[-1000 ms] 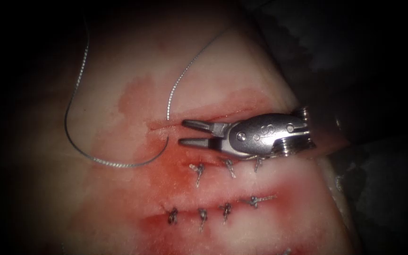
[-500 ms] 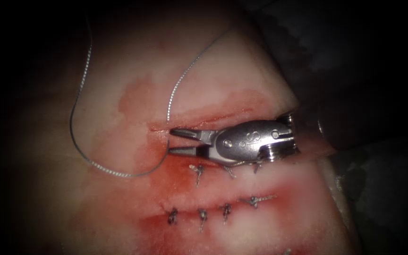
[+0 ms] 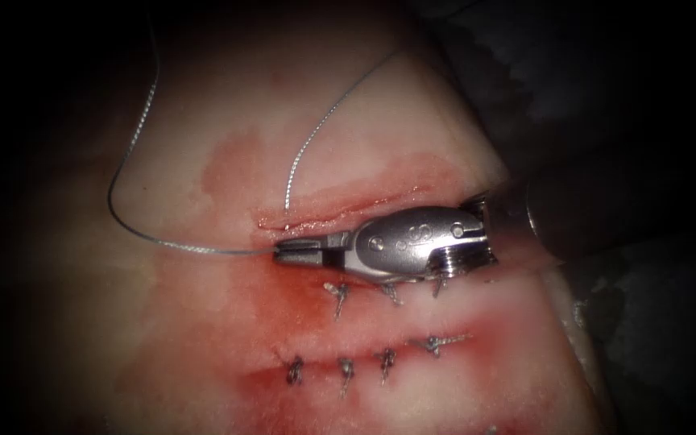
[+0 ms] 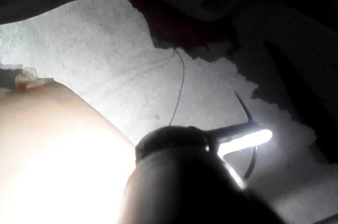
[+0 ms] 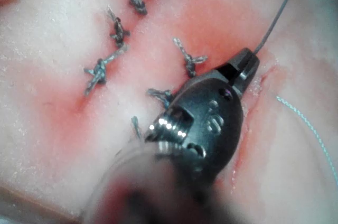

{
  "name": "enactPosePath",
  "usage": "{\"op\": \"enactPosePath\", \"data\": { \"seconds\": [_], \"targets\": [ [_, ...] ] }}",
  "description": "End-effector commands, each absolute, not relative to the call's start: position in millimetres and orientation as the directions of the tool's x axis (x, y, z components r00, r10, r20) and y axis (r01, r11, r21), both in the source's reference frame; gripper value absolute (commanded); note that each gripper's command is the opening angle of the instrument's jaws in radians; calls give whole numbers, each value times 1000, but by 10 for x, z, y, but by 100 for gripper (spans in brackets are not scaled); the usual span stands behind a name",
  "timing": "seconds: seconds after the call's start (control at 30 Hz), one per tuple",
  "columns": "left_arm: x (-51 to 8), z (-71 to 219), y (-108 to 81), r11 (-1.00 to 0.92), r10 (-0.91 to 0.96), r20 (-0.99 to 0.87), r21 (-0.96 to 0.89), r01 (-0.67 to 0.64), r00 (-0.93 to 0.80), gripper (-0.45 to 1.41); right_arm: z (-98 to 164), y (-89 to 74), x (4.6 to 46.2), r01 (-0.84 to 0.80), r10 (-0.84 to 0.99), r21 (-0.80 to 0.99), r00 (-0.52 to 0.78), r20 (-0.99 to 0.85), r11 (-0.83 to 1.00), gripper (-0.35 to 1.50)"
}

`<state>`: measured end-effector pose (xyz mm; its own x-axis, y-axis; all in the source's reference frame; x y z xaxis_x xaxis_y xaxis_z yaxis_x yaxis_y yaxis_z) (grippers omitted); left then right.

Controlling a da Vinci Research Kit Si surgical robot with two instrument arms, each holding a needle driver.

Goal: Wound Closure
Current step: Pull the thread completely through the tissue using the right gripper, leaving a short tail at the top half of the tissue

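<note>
My right tool [image 3: 277, 251] lies across the tissue [image 3: 163, 354] from the right, just below the open cut [image 3: 348, 209] and near its left end. Its jaws are shut on the thread [image 3: 187, 248], which runs left from the tips, then curves up and out of sight. A second strand [image 3: 316, 133] rises from the cut's left end. In the right wrist view the same jaws [image 5: 248, 60] pinch the thread [image 5: 274, 20] beside the cut. In the left wrist view my left tool [image 4: 264, 135] is off the tissue, shut on the curved needle [image 4: 244, 109] near mid-curve.
Below the open cut, two other cuts are closed with rows of knotted stitches [image 3: 340, 300] [image 3: 344, 370]. Red fluid [image 3: 283, 310] stains the tissue around them. Dark cloth [image 3: 606, 97] lies past the tissue's right edge.
The right tool slid left along the cut with its jaws open, then shut them on the thread. The slack loop at the left has been drawn into a flatter line.
</note>
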<state>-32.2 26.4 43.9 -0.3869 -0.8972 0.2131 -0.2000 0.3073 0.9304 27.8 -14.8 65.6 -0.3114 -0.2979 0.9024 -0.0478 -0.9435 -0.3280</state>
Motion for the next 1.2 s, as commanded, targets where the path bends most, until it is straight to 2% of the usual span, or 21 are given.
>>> {"op": "enactPosePath", "data": {
  "seconds": [0.03,0.17,0.37,0.67,0.83,0.97,1.0,1.03,1.07,1.1,1.2],
  "targets": [
    [-327,441,273,312,-896,217,929,-201,-387,-45,656,-151,278,-51,-313,-344,-310,898,-937,-35],
    [-328,442,272,312,-896,218,928,-201,-387,-45,644,-146,253,-58,-360,-396,-310,880,-917,-35],
    [-328,447,270,310,-903,229,934,-181,-365,-45,609,-128,182,-65,-431,-472,-314,846,-879,-35],
    [-332,464,265,313,-907,250,939,-144,-340,-45,569,-114,87,44,-495,-509,-318,809,-860,-35],
    [-336,465,262,312,-909,256,942,-127,-329,-45,556,-105,35,123,-503,-496,-369,781,-860,-35],
    [-339,466,260,313,-908,258,941,-125,-330,-45,553,-102,16,193,-526,-490,-375,764,-850,-35],
    [-339,466,260,314,-908,259,941,-125,-331,-45,553,-101,16,213,-532,-488,-374,760,-846,-25],
    [-340,466,259,307,-909,253,943,-124,-332,-45,554,-100,19,230,-501,-445,-383,776,-865,22],
    [-340,465,259,307,-909,253,943,-124,-332,-45,554,-99,21,239,-489,-427,-374,788,-872,51],
    [-340,465,259,303,-912,247,944,-131,-327,-45,553,-97,25,250,-447,-378,-349,824,-891,101],
    [-338,466,256,283,-925,224,945,-164,-305,-45,548,-90,35,299,-429,-345,-291,855,-890,118]
  ]
}}
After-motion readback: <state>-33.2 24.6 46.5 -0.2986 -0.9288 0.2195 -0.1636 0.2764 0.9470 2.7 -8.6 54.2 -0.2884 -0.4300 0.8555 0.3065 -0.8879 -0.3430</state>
